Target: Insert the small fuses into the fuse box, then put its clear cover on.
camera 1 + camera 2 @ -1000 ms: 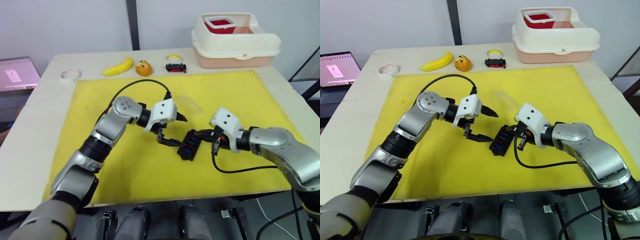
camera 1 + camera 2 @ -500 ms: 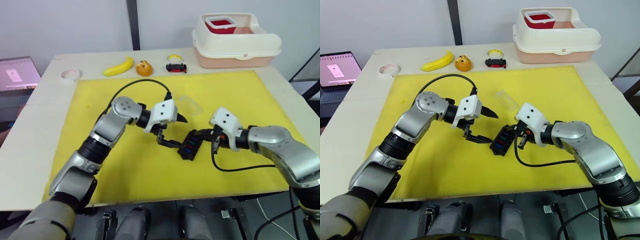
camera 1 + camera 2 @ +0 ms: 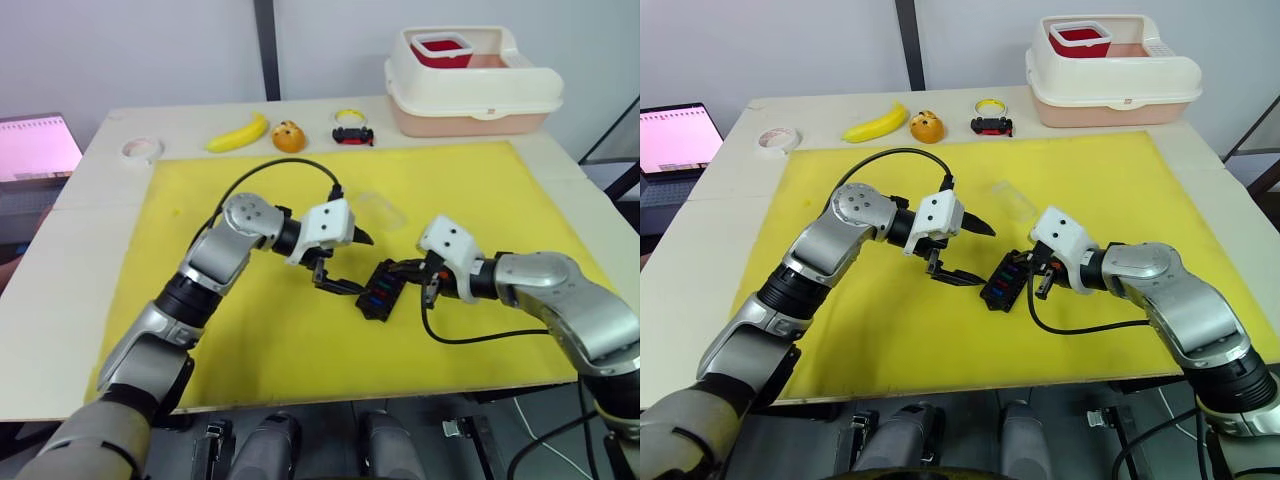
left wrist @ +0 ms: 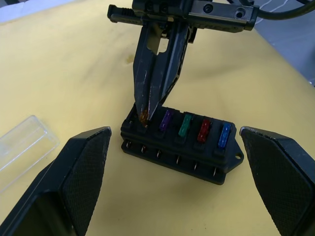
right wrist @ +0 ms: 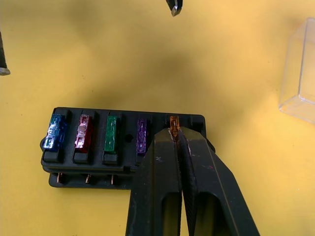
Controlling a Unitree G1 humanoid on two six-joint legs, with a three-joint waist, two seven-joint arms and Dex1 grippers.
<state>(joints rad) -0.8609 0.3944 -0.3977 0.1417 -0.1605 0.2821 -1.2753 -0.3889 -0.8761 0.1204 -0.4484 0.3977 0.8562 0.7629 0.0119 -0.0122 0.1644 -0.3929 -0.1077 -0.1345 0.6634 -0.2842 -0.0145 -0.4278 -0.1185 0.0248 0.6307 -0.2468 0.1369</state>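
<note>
Right tool pinches an orange fuse narrowly, at the second slot from the end of the fuse box. Left tool stands wide and empty, with the clear cover at about twelve o'clock of the box.

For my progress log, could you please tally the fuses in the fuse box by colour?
Blue fuse: 1
Red fuse: 1
Green fuse: 1
Purple fuse: 1
Orange fuse, pinched in the right claw at its slot: 1
Total: 5 in the fuse box.
</note>
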